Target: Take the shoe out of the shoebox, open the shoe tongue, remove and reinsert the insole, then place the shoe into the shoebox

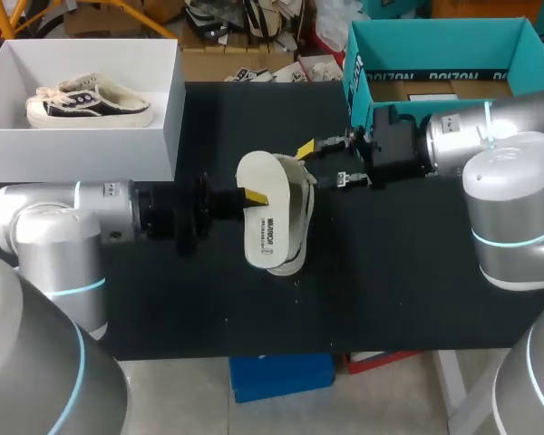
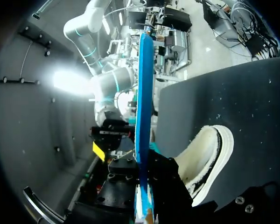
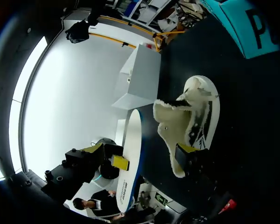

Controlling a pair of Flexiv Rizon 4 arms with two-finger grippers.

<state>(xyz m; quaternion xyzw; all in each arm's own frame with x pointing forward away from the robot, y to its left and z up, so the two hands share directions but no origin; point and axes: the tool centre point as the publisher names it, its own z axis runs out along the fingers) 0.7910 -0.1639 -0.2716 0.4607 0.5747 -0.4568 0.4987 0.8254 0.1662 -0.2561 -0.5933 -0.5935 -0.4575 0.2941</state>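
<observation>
A cream shoe (image 1: 299, 213) with a fleecy lining lies on the black table (image 1: 408, 290) at its middle. Just above it, a white insole (image 1: 261, 213) with a blue underside (image 2: 143, 93) is pinched edge-on in my left gripper (image 1: 252, 195), which is shut on it. My right gripper (image 1: 310, 165) comes in from the right. Its fingers stand apart at the shoe's raised tongue (image 3: 175, 126), and one yellow fingertip (image 3: 185, 149) sits right beside the fleece. Nothing is clamped between them. The shoe (image 2: 210, 156) rests on its sole beside the left gripper.
A white box (image 1: 168, 118) at the back left holds a second shoe (image 1: 86, 100). A teal shoebox (image 1: 435, 41) stands open at the back right, behind my right arm. Bare black tabletop stretches along the front.
</observation>
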